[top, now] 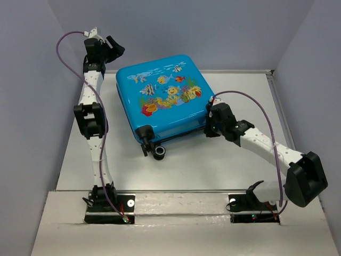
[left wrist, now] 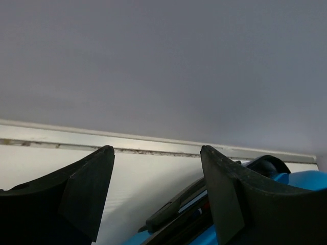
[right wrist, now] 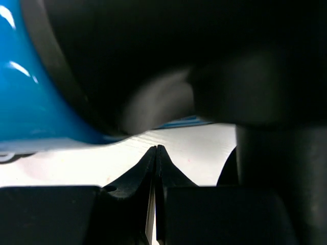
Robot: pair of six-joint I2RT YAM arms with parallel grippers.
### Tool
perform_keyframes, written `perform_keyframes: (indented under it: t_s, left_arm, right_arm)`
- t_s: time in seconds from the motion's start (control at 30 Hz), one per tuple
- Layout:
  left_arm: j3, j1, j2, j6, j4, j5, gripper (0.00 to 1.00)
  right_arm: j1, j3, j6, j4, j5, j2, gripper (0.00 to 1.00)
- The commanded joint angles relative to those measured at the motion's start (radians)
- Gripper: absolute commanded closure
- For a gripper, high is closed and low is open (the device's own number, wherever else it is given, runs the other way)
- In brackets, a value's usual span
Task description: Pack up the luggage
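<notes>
Luggage [top: 162,98] flat, right claw [top: 209,127] beside its edge

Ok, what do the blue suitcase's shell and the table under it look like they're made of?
The luggage looks like hard moulded plastic with a glossy finish: bright highlights run along its rounded edges, and the fish print sits flat on it. The table looks like a matte white board, perhaps laminate or painted. It shows no glare, and the material is uncertain.
</notes>
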Motion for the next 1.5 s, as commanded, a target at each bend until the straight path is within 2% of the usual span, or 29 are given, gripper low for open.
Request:
perform_keyframes:
  t_s: [0.0,0.17,0.4,0.53,0.57,0.6,0.7,0.73,0.9,0.93,1.0,1.03,1.13,1.23,1.3,1.43,1.47]
  left_arm:
    - [0.035,-0.008,0.098,-0.034,0.182,0.199,0.2]
    - [0.032,-0.018,0.184,-0.028,0.282,0.297,0.19]
    - [-0.035,-0.048,0.22,-0.006,0.279,0.374,0.23]
    - [-0.211,-0.064,0.159,-0.018,0.322,0.43,0.28]
    - [-0.272,-0.067,0.096,-0.02,0.352,0.43,0.29]
    - [-0.405,-0.069,0.056,-0.02,0.415,0.413,0.3]
    - [-0.604,-0.071,-0.108,-0.043,0.515,0.371,0.31]
    - [-0.723,-0.072,-0.184,-0.058,0.559,0.33,0.32]
    - [-1.032,-0.087,-0.395,-0.106,0.639,0.213,0.35]
    - [-1.133,-0.09,-0.43,-0.112,0.661,0.181,0.35]
    - [-1.28,-0.103,-0.554,-0.126,0.665,0.125,0.36]
    - [-1.328,-0.135,-0.641,-0.135,0.661,0.051,0.39]
    - [-1.518,-0.179,-0.771,-0.198,0.638,-0.088,0.4]
    - [-1.668,-0.236,-0.939,-0.231,0.56,-0.211,0.39]
    - [-1.739,-0.27,-1.056,-0.242,0.541,-0.245,0.39]
    - [-1.916,-0.429,-1.257,-0.262,0.497,-0.337,0.39]
    - [-1.936,-0.452,-1.257,-0.262,0.477,-0.374,0.39]
  right_arm:
    - [-0.02,0.05,0.009,0.074,0.072,0.007,0.93]
    - [-0.054,0.074,0.015,0.113,0.084,0.028,0.93]
    - [-0.129,0.114,0.029,0.191,0.02,0.097,0.93]
    - [-0.16,0.18,0.018,0.243,0.027,0.163,0.93]
    - [-0.181,0.194,0.017,0.245,0.02,0.189,0.93]
    - [-0.181,0.213,0.015,0.249,0.013,0.198,0.93]
    - [-0.206,0.237,0.009,0.271,0.004,0.237,0.93]
    - [-0.206,0.259,0.004,0.271,0.004,0.249,0.93]
    - [-0.215,0.345,-0.002,0.28,-0.052,0.33,0.93]
    - [-0.215,0.361,-0.005,0.282,-0.075,0.359,0.93]
    - [-0.215,0.422,-0.011,0.28,-0.144,0.392,0.93]
    - [-0.215,0.447,-0.011,0.277,-0.169,0.428,0.93]
    - [-0.215,0.575,-0.014,0.242,-0.255,0.496,0.93]
    - [-0.215,0.73,0.003,0.188,-0.332,0.6,0.93]
    - [-0.215,0.804,0.026,0.168,-0.397,0.677,0.93]
    - [-0.215,1.057,0.106,0.124,-0.525,0.816,0.86]
    - [-0.215,1.109,0.115,0.108,-0.545,0.846,0.86]
